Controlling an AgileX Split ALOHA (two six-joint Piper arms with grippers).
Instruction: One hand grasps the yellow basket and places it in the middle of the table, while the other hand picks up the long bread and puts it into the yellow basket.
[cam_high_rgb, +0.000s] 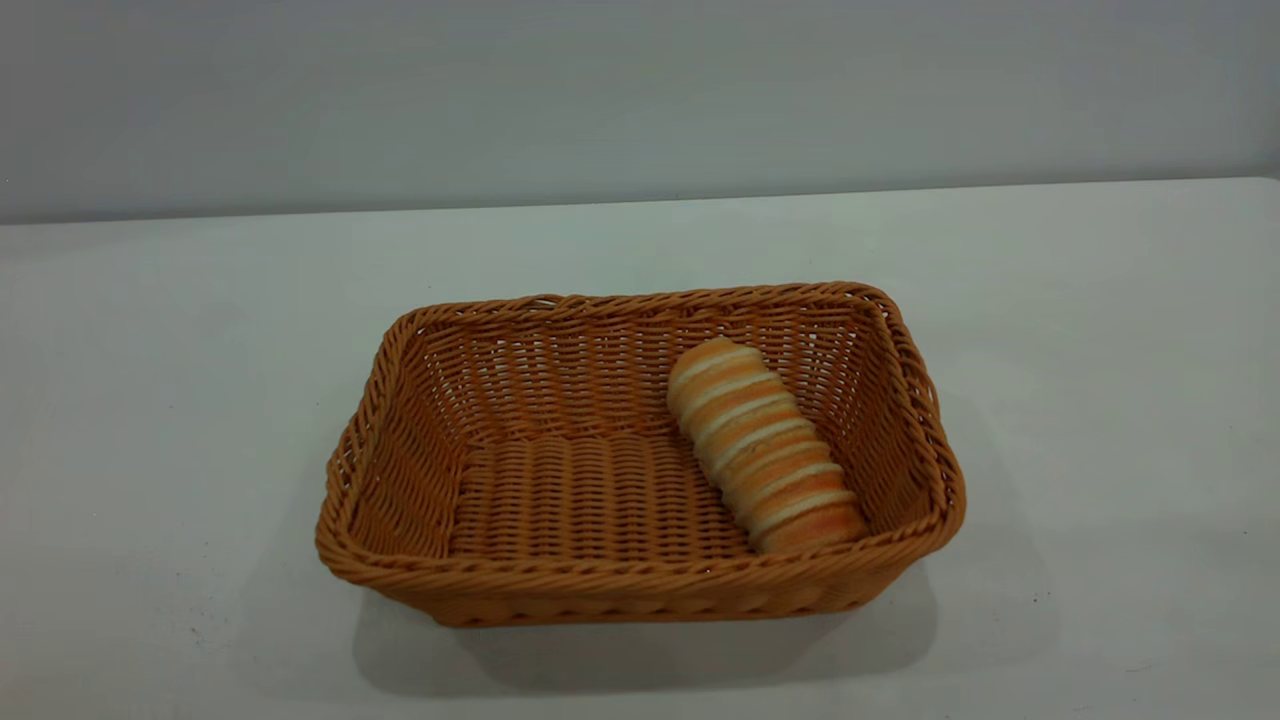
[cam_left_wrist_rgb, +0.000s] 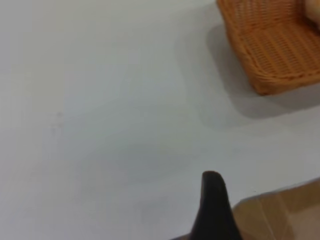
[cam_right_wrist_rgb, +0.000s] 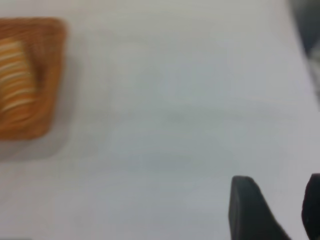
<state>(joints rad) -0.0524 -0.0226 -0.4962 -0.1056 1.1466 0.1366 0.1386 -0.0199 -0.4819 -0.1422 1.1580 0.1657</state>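
Note:
The yellow basket (cam_high_rgb: 640, 590) stands in the middle of the white table (cam_high_rgb: 1100, 350). The long bread (cam_high_rgb: 760, 445) lies inside it at its right end, slanting from the far wall to the near right corner. Neither gripper shows in the exterior view. My left gripper (cam_left_wrist_rgb: 214, 200) is high over bare table near the table's edge, well apart from the basket (cam_left_wrist_rgb: 280, 55). My right gripper (cam_right_wrist_rgb: 280, 200) is half open and empty over bare table, far from the basket (cam_right_wrist_rgb: 52, 75) and the bread (cam_right_wrist_rgb: 17, 80).
A plain grey wall (cam_high_rgb: 640, 100) runs behind the table's far edge. In the left wrist view the table's edge and tan floor (cam_left_wrist_rgb: 280, 215) show beside the gripper. Bare tabletop lies on all sides of the basket.

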